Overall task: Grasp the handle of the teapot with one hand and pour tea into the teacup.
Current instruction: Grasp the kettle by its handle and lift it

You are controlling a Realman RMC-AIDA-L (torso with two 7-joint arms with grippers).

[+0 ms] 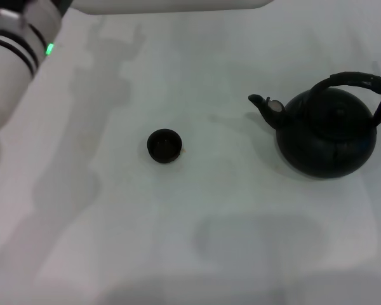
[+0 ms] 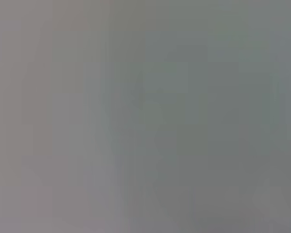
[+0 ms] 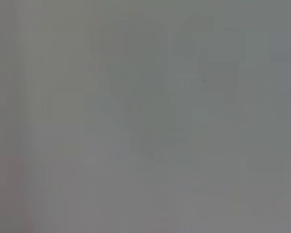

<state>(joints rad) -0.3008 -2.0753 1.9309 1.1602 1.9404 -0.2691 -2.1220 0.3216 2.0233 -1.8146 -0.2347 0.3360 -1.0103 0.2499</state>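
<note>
Two task items stand on the white table (image 1: 197,254), with open surface between them. On the robot's right in the head view, the teapot (image 1: 327,136) sits upright — a round matte-black body with its short spout (image 1: 267,108) turned toward the middle of the table and a silvery spot showing at the spout. Its handle (image 1: 362,86), a black arched hoop with a ribbed look, rises over the top of the pot; no hand or tool touches it. Near the centre of the table, well apart from the pot on its spout side, rests the teacup (image 1: 164,145), a small low black bowl without a handle; whether any liquid lies inside cannot be told from its dark interior. A faint pale speck lies on the table just beside the cup's rim. Soft grey shadows of the arms fall across the surface, heaviest along the left and near edges. At the upper left corner of the head view, a white segment of the left arm (image 1: 13,57) with black bands and a small green light is raised above the table, well clear of both items. Neither gripper appears in any view — both wrist views show only plain grey surface — so whether either is released or clenched cannot be told.
</note>
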